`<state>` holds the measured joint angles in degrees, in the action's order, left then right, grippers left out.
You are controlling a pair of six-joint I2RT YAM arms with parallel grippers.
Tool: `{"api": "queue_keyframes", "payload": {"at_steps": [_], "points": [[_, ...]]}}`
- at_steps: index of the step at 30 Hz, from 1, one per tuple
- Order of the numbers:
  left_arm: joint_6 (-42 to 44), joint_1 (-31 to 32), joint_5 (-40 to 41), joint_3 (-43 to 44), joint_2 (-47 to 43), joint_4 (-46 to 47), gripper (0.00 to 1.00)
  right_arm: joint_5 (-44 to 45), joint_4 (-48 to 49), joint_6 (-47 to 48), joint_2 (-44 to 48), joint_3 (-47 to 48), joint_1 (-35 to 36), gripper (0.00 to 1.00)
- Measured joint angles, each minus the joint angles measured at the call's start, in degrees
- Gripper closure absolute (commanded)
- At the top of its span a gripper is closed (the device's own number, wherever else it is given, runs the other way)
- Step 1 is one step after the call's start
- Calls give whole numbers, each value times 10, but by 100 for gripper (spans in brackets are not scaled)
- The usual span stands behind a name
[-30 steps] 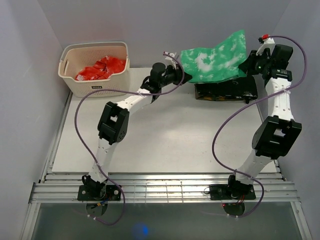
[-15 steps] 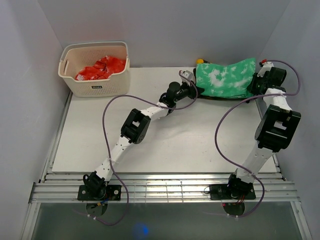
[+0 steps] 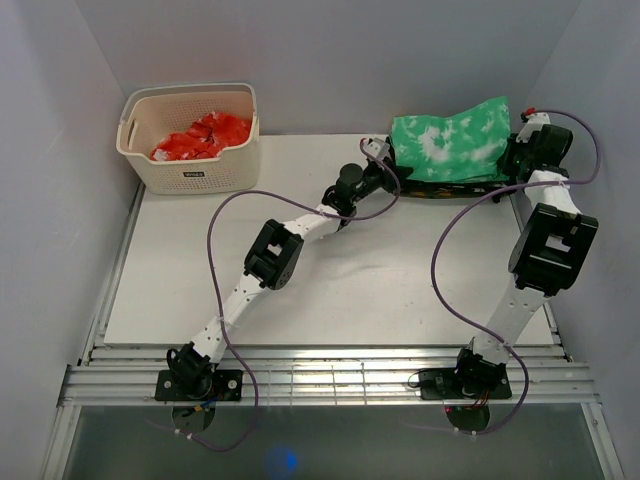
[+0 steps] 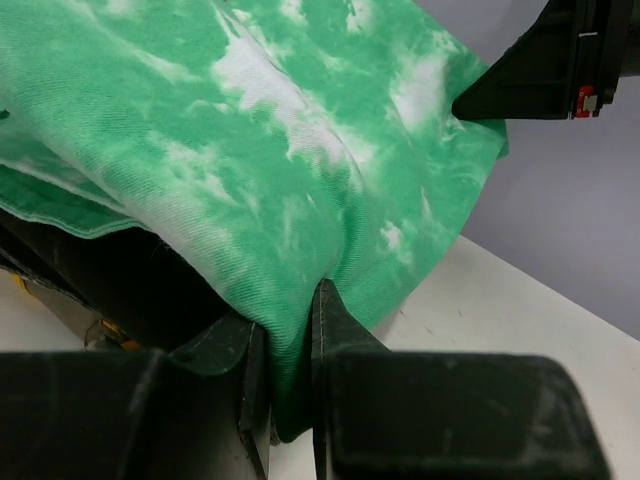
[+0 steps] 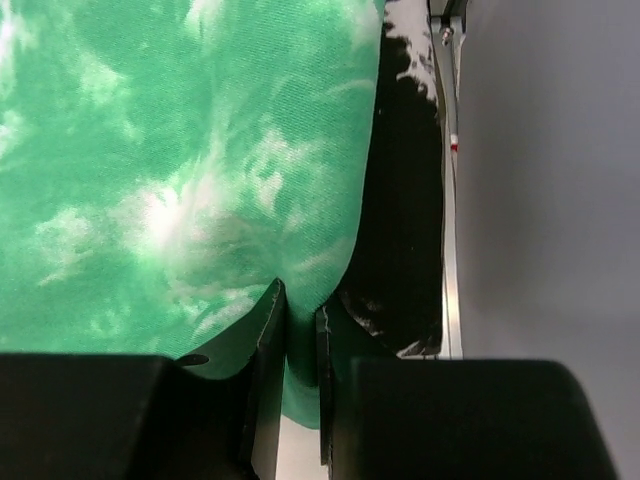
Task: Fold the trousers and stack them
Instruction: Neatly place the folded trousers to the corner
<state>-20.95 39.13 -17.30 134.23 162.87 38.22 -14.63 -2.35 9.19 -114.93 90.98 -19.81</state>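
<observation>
The green trousers [image 3: 450,145] with white blotches lie folded at the table's far right, on top of a black speckled folded garment [image 3: 450,185]. My left gripper [image 3: 385,165] is shut on the trousers' left edge; the left wrist view shows the cloth [image 4: 250,150] pinched between the fingers [image 4: 335,320]. My right gripper [image 3: 512,150] is shut on their right edge; the right wrist view shows green cloth [image 5: 180,150] pinched between the jaws, with the black garment [image 5: 400,230] beneath.
A cream basket [image 3: 188,172] holding red cloth [image 3: 200,135] stands at the far left. The side wall is close to my right arm. A small yellow object [image 4: 110,335] shows under the black garment.
Both grippers have carried the green trousers from held up in the air down onto the black garment. In the last half second they shifted only slightly.
</observation>
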Motion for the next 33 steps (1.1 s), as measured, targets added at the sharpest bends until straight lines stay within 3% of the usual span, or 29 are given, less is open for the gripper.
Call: {"api": "queue_keyframes", "payload": {"at_steps": [9, 10, 11, 12, 14, 15, 17, 18, 21, 22, 24, 25, 29, 33], "points": [[31, 0, 16, 37, 26, 9, 100, 6, 39, -13, -42, 9, 2, 92], [32, 1, 16, 37, 31, 9, 96, 9, 40, -13, -54, 12, 2, 92], [33, 1, 17, 37, 37, 12, 88, 11, 42, -12, -66, 13, 4, 92], [34, 1, 18, 37, 41, 14, 73, 14, 44, -11, -76, 14, 5, 92], [37, 1, 18, 36, 46, 26, 59, 15, 52, -10, -93, 17, 5, 92], [40, 1, 18, 36, 46, 28, 34, 16, 53, -10, -98, 19, 6, 92], [51, -1, 23, 26, 42, 39, 3, 26, 54, -8, -105, 33, 6, 91], [54, -4, 24, 11, 34, 42, 2, 32, 54, -8, -108, 40, 5, 86], [50, -23, 18, -95, -23, 40, 2, 56, 52, -6, -119, 64, 3, 46], [50, -31, 16, -144, -53, 32, 2, 71, 52, -2, -120, 69, 2, 23], [46, -54, 5, -247, -125, 22, 2, 91, 52, -3, -120, 76, -5, 3], [44, -68, 0, -294, -165, 15, 2, 98, 52, -3, -119, 81, -10, 10], [38, -129, -20, -458, -361, -52, 2, 95, 31, -5, -101, 84, -21, 10], [47, -164, -27, -509, -555, -168, 2, 63, -10, -16, -36, 58, -23, 10]]}}
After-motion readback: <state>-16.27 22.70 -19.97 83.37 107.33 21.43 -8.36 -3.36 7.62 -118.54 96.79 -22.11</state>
